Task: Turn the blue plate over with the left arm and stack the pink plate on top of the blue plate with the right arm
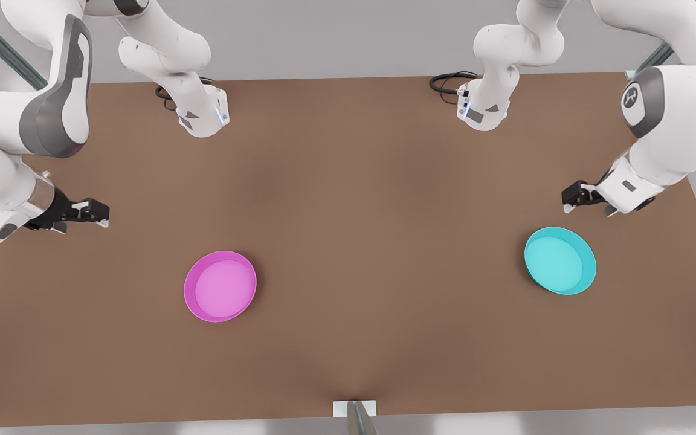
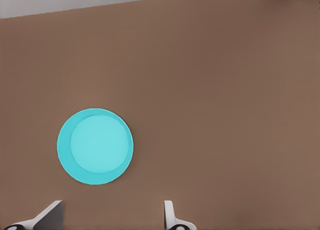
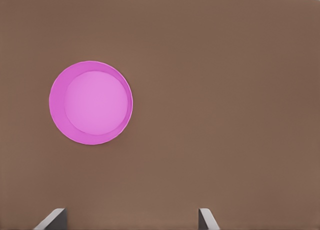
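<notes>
We see both plates lying rim-up and well apart on the brown surface point(image 1: 348, 199): the blue plate point(image 1: 560, 260) toward the front view's right, the pink plate point(image 1: 220, 286) toward its left. The left gripper point(image 1: 573, 199) hangs near the blue plate without touching it, and in the left wrist view its jaws stand apart and empty, with the blue plate point(image 2: 95, 146) off to one side of them. The right gripper point(image 1: 95, 213) waits above the surface, clear of the pink plate, its jaws likewise spread and holding nothing in the right wrist view, where the pink plate point(image 3: 91, 102) lies ahead. Nothing has been grasped, so we judge the flip not yet begun. The low rim gives little to pinch; a shallow bite could let the plate slip mid-turn or skid away across the smooth surface. Bringing the pink plate over too soon risks the arms crossing paths.
</notes>
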Controlling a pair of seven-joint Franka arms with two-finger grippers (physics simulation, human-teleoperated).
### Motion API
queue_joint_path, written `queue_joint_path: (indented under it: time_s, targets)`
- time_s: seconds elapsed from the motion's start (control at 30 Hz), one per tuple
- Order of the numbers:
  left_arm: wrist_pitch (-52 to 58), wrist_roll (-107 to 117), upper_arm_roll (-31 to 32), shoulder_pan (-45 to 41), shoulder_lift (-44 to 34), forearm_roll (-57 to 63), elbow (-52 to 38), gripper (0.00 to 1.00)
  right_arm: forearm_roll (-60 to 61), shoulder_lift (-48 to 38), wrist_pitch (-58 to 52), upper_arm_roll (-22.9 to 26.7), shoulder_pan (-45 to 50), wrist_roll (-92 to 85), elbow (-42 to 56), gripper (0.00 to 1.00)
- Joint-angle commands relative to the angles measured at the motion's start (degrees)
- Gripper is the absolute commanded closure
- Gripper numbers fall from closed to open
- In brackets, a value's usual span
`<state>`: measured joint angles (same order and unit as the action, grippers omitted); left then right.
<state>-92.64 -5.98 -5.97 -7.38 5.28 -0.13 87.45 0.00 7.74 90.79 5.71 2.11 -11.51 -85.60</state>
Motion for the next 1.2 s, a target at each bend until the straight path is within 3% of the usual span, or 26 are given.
queue_joint_path:
  time_s: [0.0, 0.17, 0.27, 0.43, 0.6, 0.77, 0.9, 0.97, 1.1, 1.17]
  targets:
    - [0.0, 0.0, 0.0, 0.1, 0.0, 0.0, 0.0, 0.0, 0.0, 0.0, 0.0, 0.0, 0.0, 0.0, 0.0, 0.0]
    - [-1.9, -0.4, -3.3, 0.3, 3.3, -6.5, -0.2, 0.0, 0.0, 0.2, 0.0, 0.0, 0.0, 0.1, 0.0, 0.0]
    - [-6.6, -0.9, -4.2, 2.5, 11.3, -11.3, 0.6, 0.0, 0.0, 0.2, 0.0, 0.0, 0.0, 0.1, 0.0, 0.0]
    - [-14.1, -11.5, -8.0, 6.2, 12.8, -21.0, 10.1, 0.0, 0.1, 0.3, 0.0, 0.0, 0.1, 0.2, 0.0, 0.0]
    - [-14.2, -20.3, -12.1, 10.6, 19.6, -29.6, 9.0, 0.0, 0.1, 0.4, 0.0, 0.0, 0.1, 0.0, -0.1, 0.0]
    - [-11.7, -28.1, -12.1, 19.2, 28.3, -32.7, 0.0, 0.0, 0.2, 0.5, 0.8, 0.0, 0.4, 0.2, -0.2, 0.0]
    - [-3.4, -29.7, -12.0, 26.2, 41.2, -37.3, -16.8, 0.0, 0.2, 0.5, 0.7, 0.0, 0.4, 0.1, -0.2, 0.0]
    - [-3.5, -30.8, -11.3, 27.4, 43.9, -38.4, -18.6, 0.03, 0.2, 0.6, 0.7, 0.0, 0.4, -0.1, -0.2, 0.0]
    - [-6.5, -32.6, -11.3, 26.7, 42.9, -37.7, -13.4, 0.03, 0.2, 0.5, 0.7, 0.0, 0.4, -0.1, -0.3, 0.0]
    - [-13.7, -32.5, -11.3, 22.9, 39.3, -33.8, -5.4, 0.03, 0.2, 0.4, 0.7, 0.0, 0.5, 0.0, -0.3, 0.0]
